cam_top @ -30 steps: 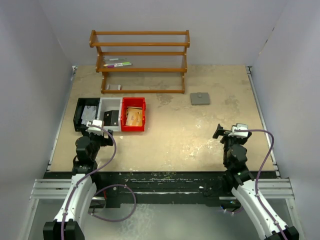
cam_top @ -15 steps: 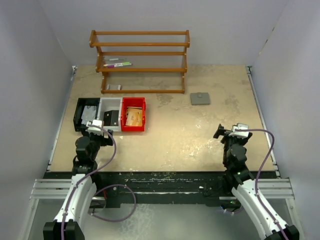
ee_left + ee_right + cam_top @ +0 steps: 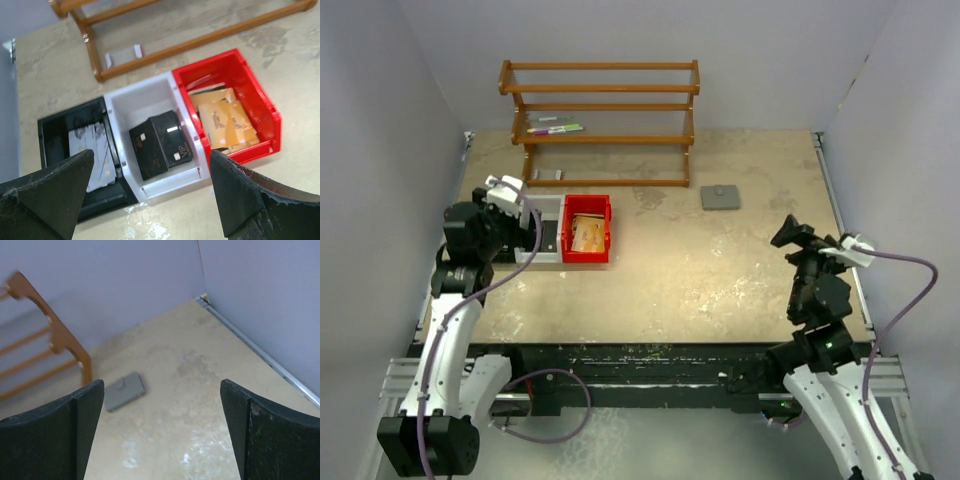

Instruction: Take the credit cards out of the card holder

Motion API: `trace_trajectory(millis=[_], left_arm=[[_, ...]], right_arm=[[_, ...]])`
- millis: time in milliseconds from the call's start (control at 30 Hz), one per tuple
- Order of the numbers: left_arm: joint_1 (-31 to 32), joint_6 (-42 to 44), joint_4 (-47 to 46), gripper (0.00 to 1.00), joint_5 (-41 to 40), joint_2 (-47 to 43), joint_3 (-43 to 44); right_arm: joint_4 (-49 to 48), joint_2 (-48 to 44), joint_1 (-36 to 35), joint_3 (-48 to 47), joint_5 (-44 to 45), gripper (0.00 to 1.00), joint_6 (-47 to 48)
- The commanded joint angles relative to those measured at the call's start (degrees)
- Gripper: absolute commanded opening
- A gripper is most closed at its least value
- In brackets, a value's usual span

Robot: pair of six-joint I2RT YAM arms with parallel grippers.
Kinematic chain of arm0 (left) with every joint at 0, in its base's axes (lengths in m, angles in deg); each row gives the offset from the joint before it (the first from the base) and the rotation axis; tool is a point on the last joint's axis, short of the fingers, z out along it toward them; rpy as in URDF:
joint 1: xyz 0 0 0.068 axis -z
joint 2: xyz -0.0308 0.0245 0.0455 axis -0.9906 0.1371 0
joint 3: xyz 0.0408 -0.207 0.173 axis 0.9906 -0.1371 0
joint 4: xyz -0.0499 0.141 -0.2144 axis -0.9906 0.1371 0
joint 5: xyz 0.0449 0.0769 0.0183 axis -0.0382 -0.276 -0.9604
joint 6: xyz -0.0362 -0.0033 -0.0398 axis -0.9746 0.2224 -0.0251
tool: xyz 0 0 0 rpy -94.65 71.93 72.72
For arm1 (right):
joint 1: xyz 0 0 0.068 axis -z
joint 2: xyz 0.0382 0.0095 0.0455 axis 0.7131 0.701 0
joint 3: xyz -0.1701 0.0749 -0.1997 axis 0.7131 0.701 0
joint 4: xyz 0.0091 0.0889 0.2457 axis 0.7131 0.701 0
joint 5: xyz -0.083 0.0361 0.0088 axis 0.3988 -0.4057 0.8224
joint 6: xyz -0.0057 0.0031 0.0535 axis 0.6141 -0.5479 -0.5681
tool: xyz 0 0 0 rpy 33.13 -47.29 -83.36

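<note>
The card holder (image 3: pixel 720 197) is a flat grey case lying closed on the table's far right of centre. It also shows in the right wrist view, the card holder (image 3: pixel 124 391) sitting left of centre beyond the fingers. No credit cards show at it. My right gripper (image 3: pixel 790 235) hangs open well short of it, near the right edge, and the right gripper (image 3: pixel 161 390) has nothing between its fingers. My left gripper (image 3: pixel 515 205) is open above the row of bins at the left, and the left gripper (image 3: pixel 150 165) is empty.
A black bin (image 3: pixel 55 125) holds pale cards, a white bin (image 3: pixel 145 95) black cards, a red bin (image 3: pixel 260 105) gold cards. A wooden shelf rack (image 3: pixel 600 90) stands at the back with pens (image 3: pixel 555 127) on it. Grey walls enclose the table.
The left arm has lifted from just in front of the bins to over them. The right arm has lifted and shifted right. Both grippers stayed open.
</note>
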Motion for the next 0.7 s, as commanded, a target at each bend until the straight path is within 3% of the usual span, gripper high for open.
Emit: trace_trajectory(millis=[0,67,233,500,667], left_arm=[[0.0,1.6,15.3,0.99,7.5,4.8,12.7],[0.0,0.6,17.5,0.99,8.8,6.7,16.5],[-0.2,-0.5,21.1,0.99,5.7,14.0,23.4],[-1.3,2.4,21.2,1.0,-0.5,22.5,24.8],[-2.3,6.2,16.7,0.88,-5.1,27.1,23.5]], right_arm=[[2.5,5.3,0.1,-6.9,3.7,1.0,-11.3],[1.1,8.7,0.1,-7.5,1.5,1.0,-12.8],[-6.4,20.5,0.1,-11.6,-13.7,1.0,-13.0],[-10.8,45.8,0.1,-23.0,-16.1,1.0,-10.9],[-13.5,56.9,0.1,-27.9,-17.5,1.0,-11.2]])
